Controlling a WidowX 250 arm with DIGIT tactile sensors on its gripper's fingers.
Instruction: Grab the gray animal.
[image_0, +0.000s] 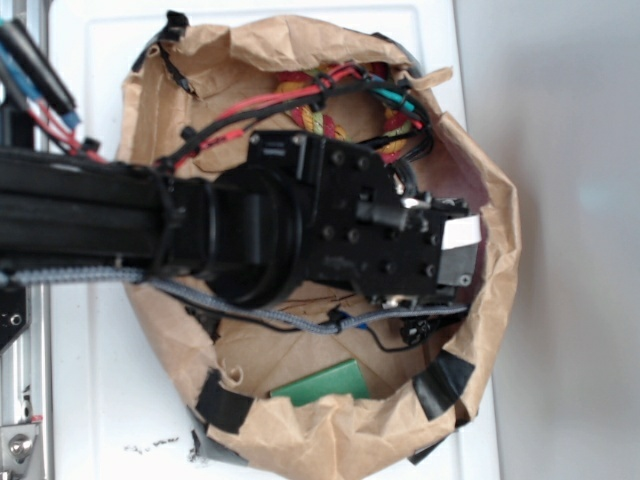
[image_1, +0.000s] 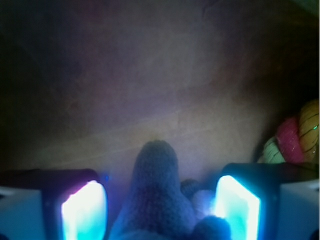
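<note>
Landmark throughout: the crumpled brown paper-lined bin (image_0: 330, 440). From outside, the black arm reaches in from the bin's left rim, and the black gripper (image_0: 455, 250) hangs low near its right wall, hiding whatever lies beneath. A green flat block (image_0: 320, 383) lies by the bin's lower rim; the red-yellow-green twisted rope toy (image_1: 295, 137) sits toward the upper rim.

In the wrist view, the glowing left pad (image_1: 85, 210) and the right one stand apart, and the gray animal (image_1: 160, 195), a soft knitted gray plush shape, rises between them on the bin floor. The jaws are spread, not yet clamped. This looks like the closing step: next, squeeze the plush firmly, then lift clear.
</note>
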